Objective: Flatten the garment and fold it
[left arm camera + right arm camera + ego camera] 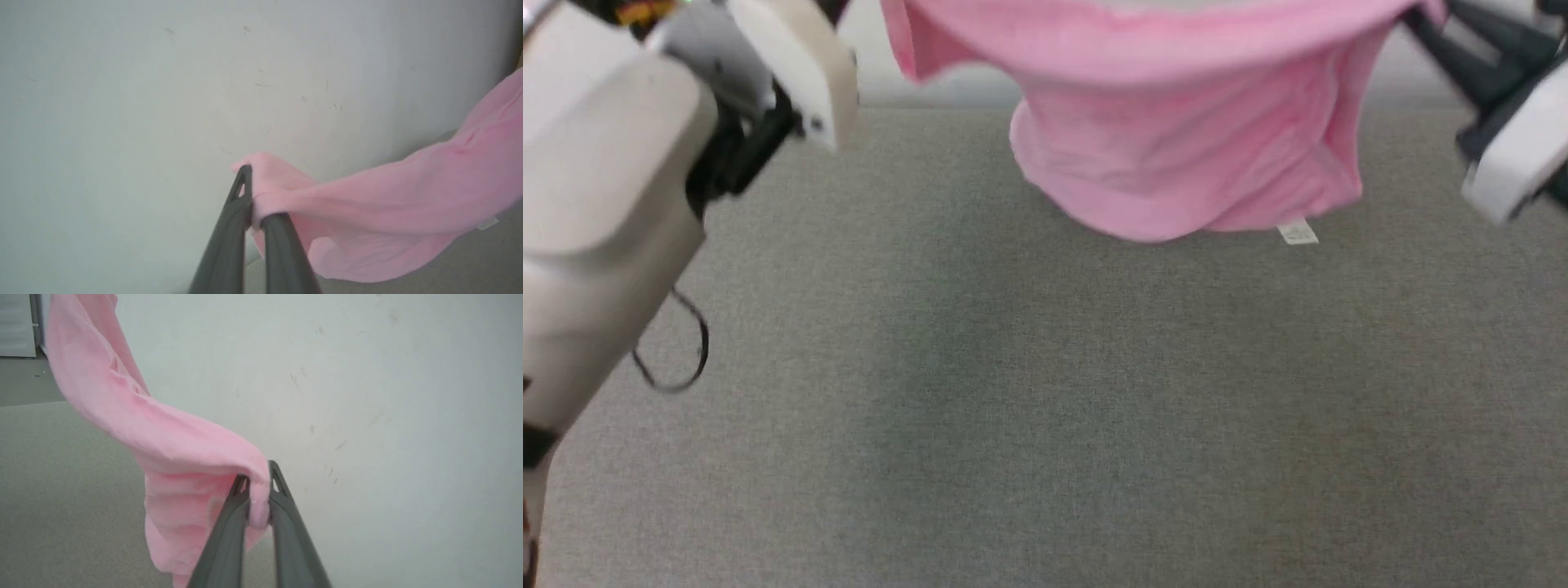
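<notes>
Left gripper (256,204) and right gripper (258,496) are both clamped on the pink shorts (1176,155), held up midair. Thin pinches though, so a hard stretch could yank one loose.

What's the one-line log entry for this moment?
garment: held aloft, sagging | left end effector: shut on garment | right end effector: shut on garment

Bright, even light, a faint shadow under the slightly blurred garment (1176,147); wrist views soft
</notes>
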### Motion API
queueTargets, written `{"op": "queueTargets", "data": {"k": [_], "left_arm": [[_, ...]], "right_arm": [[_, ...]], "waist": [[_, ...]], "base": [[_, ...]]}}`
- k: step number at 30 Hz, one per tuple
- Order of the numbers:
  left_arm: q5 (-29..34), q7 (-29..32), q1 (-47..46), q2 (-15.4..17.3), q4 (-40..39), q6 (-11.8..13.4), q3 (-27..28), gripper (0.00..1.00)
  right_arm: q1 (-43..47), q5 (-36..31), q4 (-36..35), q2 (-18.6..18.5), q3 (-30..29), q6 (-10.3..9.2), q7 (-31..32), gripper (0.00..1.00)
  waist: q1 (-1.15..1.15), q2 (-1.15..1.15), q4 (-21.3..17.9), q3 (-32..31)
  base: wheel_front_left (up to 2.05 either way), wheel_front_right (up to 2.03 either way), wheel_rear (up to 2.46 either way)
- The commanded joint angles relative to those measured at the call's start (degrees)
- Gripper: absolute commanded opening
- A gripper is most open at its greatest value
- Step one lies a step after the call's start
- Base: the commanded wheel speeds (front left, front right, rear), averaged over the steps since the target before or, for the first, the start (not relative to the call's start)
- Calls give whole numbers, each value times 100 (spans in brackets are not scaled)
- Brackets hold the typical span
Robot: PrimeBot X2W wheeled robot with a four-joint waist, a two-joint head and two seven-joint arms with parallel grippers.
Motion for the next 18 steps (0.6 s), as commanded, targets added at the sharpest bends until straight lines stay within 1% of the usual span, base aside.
{"op": "queueTargets", "data": {"k": [1, 6, 10, 12, 18], "left_arm": [[-35, -135, -281, -212, 178, 103, 145, 0], [148, -410, -1071, -588, 657, 269, 367, 0], [292, -641, -1746, -813, 985, 397, 550, 0], [340, -780, -2084, -879, 1131, 459, 670, 0], [365, -1075, -2821, -1005, 1457, 501, 942, 0]], "right_arm": [[-427, -222, 199, 117, -84, -5, 62, 0], [-1391, -397, 688, 314, -116, -5, 196, 0], [-2275, -618, 964, 408, -77, -5, 222, 0], [-2686, -693, 1137, 465, -118, -5, 200, 0], [-3659, -951, 1637, 622, -218, -5, -11, 0]], "waist": [[2, 0, 5, 177], [2, 0, 2, 700], [2, 0, -31, 1207], [2, 0, -46, 1454], [2, 0, -64, 2020]], "base": [[0, 0, 0], [0, 0, 0], [0, 0, 0], [0, 0, 0], [0, 0, 0]]}}
